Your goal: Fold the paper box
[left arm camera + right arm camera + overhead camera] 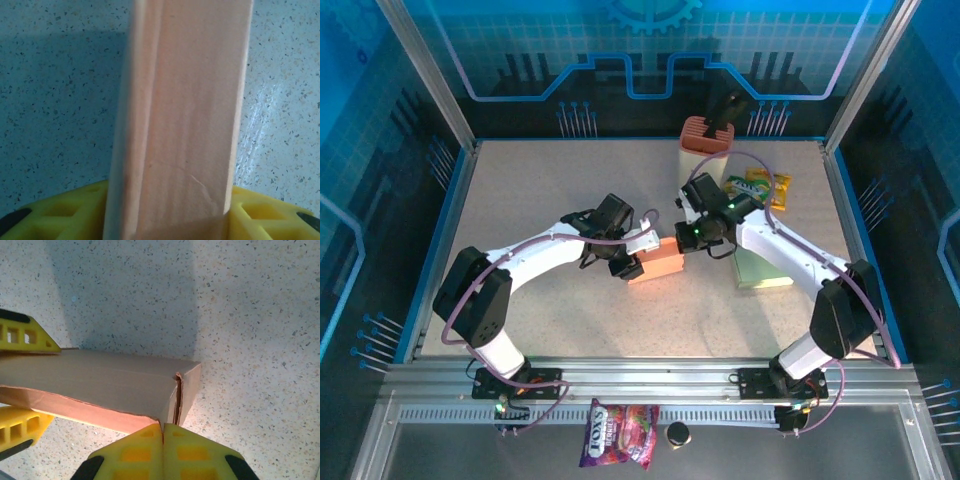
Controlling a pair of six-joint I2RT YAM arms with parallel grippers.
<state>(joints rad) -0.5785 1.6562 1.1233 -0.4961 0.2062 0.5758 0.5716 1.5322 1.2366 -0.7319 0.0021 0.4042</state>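
Observation:
The orange paper box (658, 263) lies mid-table, folded into a long closed shape. My left gripper (625, 262) is part open around its left end. In the left wrist view the box (185, 125) stands between the yellow fingers (60, 215), which are on both of its sides. My right gripper (688, 235) is at the box's right end with its fingers pressed together. In the right wrist view the right gripper (163, 432) touches the corner of the box (100, 380) beside an end flap that gapes slightly. The left gripper's fingers (25, 335) show at the far end.
A cream block with an orange-red top (705, 140) stands at the back centre. Green and yellow snack packets (760, 188) lie to its right. A pale green box or thick book lies under my right arm. A candy bag (618, 432) and a black cap (677, 434) sit below the table's front rail.

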